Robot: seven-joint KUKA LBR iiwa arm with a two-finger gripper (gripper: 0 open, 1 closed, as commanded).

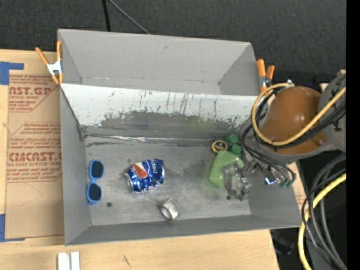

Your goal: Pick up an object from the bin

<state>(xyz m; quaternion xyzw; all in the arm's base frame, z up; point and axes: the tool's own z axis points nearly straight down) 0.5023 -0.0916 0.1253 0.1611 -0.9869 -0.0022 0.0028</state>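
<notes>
- Gripper (pixel 238 183) is down at the right end of the bin (pixel 169 103); open or shut, I cannot tell, nor whether it has hold of anything.
- Pale green lump (pixel 219 172) lies just left of it, seemingly touching.
- Lump's long axis runs near-to-far, its far end leaning slightly right.
- Crushed blue can (pixel 145 175) is well apart, further left.

In the bin (pixel 157 66), can (pixel 145 175) lies right of sunglasses (pixel 94 182).

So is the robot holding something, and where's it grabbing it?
Can't tell. The gripper is down at the right side of the green thing, but no clear hold shows.
</notes>
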